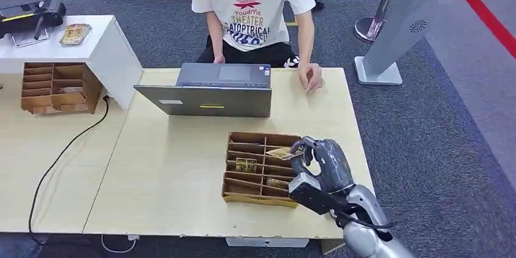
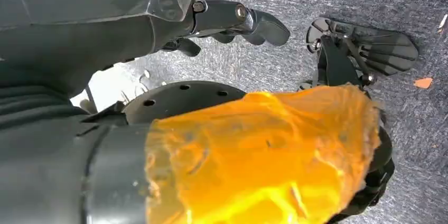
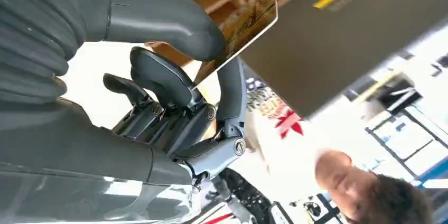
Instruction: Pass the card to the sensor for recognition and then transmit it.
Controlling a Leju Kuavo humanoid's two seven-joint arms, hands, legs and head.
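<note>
The right hand point(image 1: 320, 170) pinches a card point(image 1: 281, 153) between thumb and a finger, just above the right side of the wooden tray point(image 1: 233, 195) it evidently came from. The wrist view shows the card point(image 3: 244, 28) caught by one end, so most of its face sticks out free; that grip suits showing it to a reader. Other cards point(image 1: 246, 164) lie in the tray's slots.

The left hand point(image 2: 232, 20) hangs over the carpet, its fingers open and holding nothing, out of the way.

Which thing is the sensor cannot be told for sure; a dark device point(image 1: 30, 13) sits on the white stand point(image 1: 109, 45) far to the left. A person point(image 1: 252, 8) sits behind the laptop point(image 1: 210, 97), a hand resting on the table point(image 1: 164, 173), probably there to take the card afterwards. The task looks to be at its start: card lifted, not yet scanned.
</note>
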